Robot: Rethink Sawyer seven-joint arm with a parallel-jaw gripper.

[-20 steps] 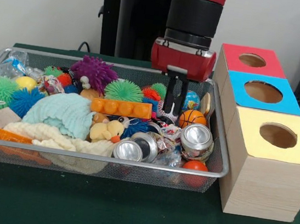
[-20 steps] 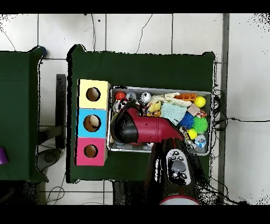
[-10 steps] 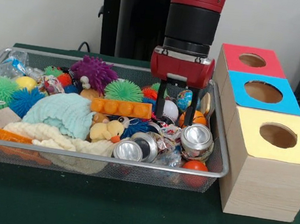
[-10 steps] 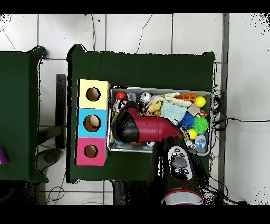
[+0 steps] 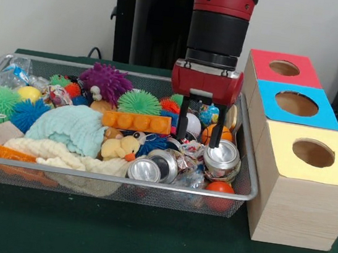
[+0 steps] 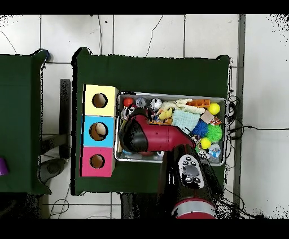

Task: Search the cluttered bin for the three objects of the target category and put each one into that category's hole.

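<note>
Centre of the front view: the gripper point(image 5: 199, 127) hangs with jaws spread wide over the wire bin's point(image 5: 245, 189) right end, straddling a white ball point(image 5: 193, 125) beside an orange basketball point(image 5: 217, 133). Likely the picking step; next, descend and close.

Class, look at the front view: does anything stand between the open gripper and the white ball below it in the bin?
Nothing visible does. The gripper hangs with open jaws astride the white ball; a small orange basketball sits beside it.

Green tablecloth point(image 5: 141, 241), possibly tiled floor point(image 6: 141, 34)
</note>
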